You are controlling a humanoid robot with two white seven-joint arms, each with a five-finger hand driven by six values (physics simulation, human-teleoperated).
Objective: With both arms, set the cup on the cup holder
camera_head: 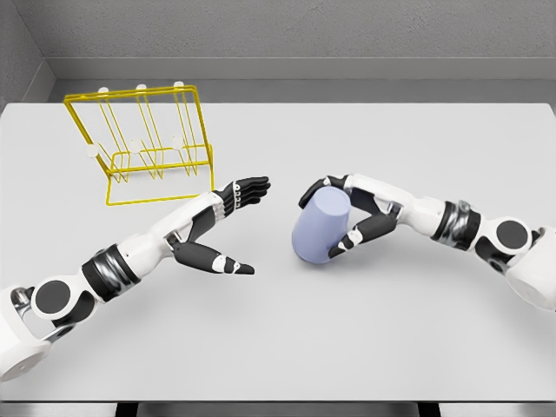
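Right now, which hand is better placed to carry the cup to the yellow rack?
Probably the left hand. It is open, empty and lies between the cup and the yellow wire rack. The right hand grips the tilted cup but sits farther away, so handing it over looks sensible.

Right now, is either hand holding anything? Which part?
The right hand grips the pale lavender cylindrical cup around its side wall, fingers above, thumb below. The left hand is open and holds nothing.

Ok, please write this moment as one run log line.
right hand: shut on cup | left hand: open, apart from cup | cup holder: no cup on it
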